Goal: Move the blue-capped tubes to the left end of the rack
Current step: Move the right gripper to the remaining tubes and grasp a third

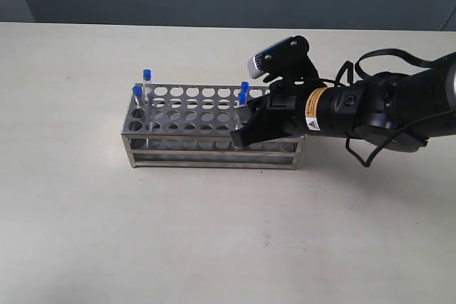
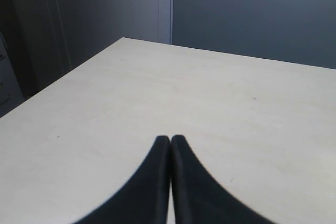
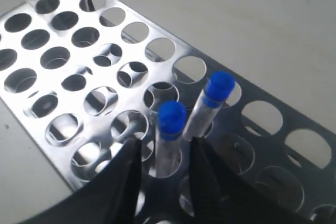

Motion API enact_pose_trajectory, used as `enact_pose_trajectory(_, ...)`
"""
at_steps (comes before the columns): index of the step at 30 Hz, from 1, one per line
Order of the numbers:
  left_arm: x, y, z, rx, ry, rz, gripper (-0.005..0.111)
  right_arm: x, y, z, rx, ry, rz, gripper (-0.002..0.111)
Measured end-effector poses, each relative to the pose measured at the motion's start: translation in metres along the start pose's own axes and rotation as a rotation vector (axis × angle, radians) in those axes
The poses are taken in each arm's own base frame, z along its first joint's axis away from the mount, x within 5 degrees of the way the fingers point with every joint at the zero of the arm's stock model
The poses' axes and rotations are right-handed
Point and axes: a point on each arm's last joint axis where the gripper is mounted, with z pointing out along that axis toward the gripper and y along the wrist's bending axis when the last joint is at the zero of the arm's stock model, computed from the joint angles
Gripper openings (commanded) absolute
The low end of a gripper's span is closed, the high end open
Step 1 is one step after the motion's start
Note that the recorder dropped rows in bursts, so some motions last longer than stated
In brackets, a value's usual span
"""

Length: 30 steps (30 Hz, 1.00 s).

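Straddling a tube [image 3: 170, 127] in the rack [image 3: 228, 72], your right gripper [image 3: 165, 149] holds its jaws spread to pinch and lift it; your left gripper [image 2: 170, 142] rests pressed together, idle.

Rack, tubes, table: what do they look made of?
Rack: metal, probably polished steel; mirror-like glints on the plate. Tubes: clear, glass or plastic, cannot tell; caps look like matte blue plastic. Table: pale matte top, laminate or wood, faint streaks.

Right arm [image 1: 377, 112]: black, cylindrical casing. Yellow label [image 1: 311, 113] rings it. Silver-grey camera [image 1: 274, 55] above-left of the label, looped black cables [image 1: 374, 58] right of it. Jaws black, tapered, smooth.
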Motion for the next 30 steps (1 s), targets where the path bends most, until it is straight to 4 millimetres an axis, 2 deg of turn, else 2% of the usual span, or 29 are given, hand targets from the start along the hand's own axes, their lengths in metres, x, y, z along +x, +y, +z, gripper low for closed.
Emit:
enact_pose_trajectory(6,0.0,0.0,0.0,0.0,0.0,0.0,0.001,0.001,-0.002,0.003,0.014,-0.015,0.002,0.032)
enact_pose_trajectory(20,0.0,0.0,0.0,0.0,0.0,0.0,0.001,-0.012,-0.004,0.006,0.024,-0.087,0.011,0.032)
enact_pose_trajectory(24,0.0,0.0,0.0,0.0,0.0,0.0,0.001,-0.006,-0.005,0.013,0.02,-0.068,0.018,0.031)
enact_pose_trajectory(27,0.0,0.0,0.0,0.0,0.0,0.0,0.001,-0.001,-0.006,0.017,0.02,-0.052,0.021,0.024)
enact_pose_trajectory(30,0.0,0.0,0.0,0.0,0.0,0.0,0.001,-0.001,-0.006,0.017,0.019,-0.053,0.021,0.007)
